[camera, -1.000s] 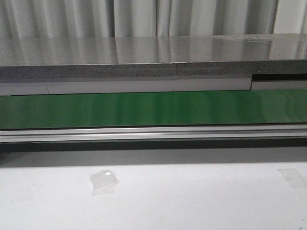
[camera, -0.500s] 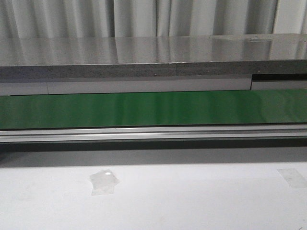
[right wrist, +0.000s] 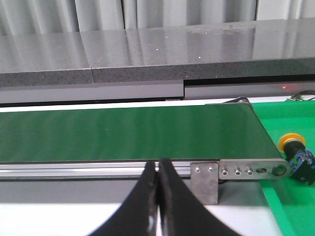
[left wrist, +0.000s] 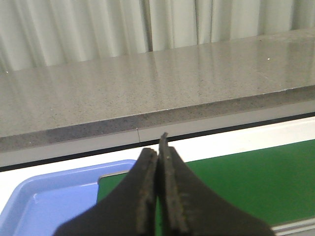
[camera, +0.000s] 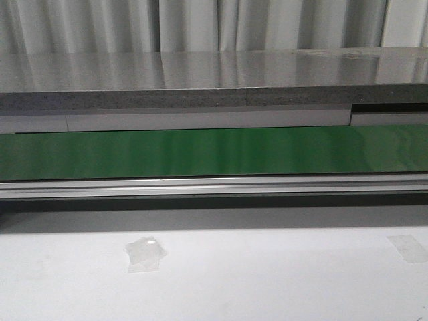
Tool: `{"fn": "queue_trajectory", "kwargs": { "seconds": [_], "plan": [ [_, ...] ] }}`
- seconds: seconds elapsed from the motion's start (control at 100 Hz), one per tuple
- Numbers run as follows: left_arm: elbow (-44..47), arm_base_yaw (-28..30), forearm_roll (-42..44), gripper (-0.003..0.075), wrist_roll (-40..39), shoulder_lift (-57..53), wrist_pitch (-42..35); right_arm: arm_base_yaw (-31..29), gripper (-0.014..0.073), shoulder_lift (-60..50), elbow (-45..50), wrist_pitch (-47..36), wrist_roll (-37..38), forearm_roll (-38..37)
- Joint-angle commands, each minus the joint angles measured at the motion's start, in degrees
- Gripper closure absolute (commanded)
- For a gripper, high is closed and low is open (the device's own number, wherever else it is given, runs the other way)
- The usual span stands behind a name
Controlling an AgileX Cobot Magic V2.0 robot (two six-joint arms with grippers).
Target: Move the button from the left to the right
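Observation:
The button [right wrist: 297, 153], with a round yellow cap on a black body, lies tipped on its side on a green mat past the end of the conveyor, seen only in the right wrist view. My right gripper [right wrist: 158, 164] is shut and empty, in front of the conveyor's metal rail and well away from the button. My left gripper [left wrist: 158, 147] is shut and empty, above the near edge of the green belt next to a blue tray [left wrist: 44, 201]. Neither gripper shows in the front view.
A green conveyor belt [camera: 214, 152] runs across the front view with a metal rail [camera: 214, 186] along its near side. A grey stone counter [camera: 214, 80] stands behind it. Two patches of clear tape [camera: 144, 253] lie on the white table.

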Motion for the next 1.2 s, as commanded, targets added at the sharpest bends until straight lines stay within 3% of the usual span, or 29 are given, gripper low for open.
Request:
{"fn": "queue_trajectory", "kwargs": {
  "seconds": [0.0,0.14,0.84,1.19],
  "plan": [
    [-1.5,-0.3,9.5,0.0740,-9.4,-0.2,-4.8,0.3,0.0662,-1.2,-0.8,-4.9,-0.2,-0.5],
    [-0.5,-0.3,26.5,0.0740,-26.8,-2.1,-5.2,0.3,0.0662,-1.2,-0.8,-4.9,-0.2,-0.5],
    [18.9,-0.1,26.9,0.0740,-27.7,-21.5,-8.2,0.3,0.0662,-1.2,-0.8,-4.9,-0.2,-0.5],
    [23.7,6.7,26.8,0.0740,-31.2,-26.8,-12.3,0.3,0.0662,-1.2,-0.8,-4.9,-0.2,-0.5]
  ]
}}
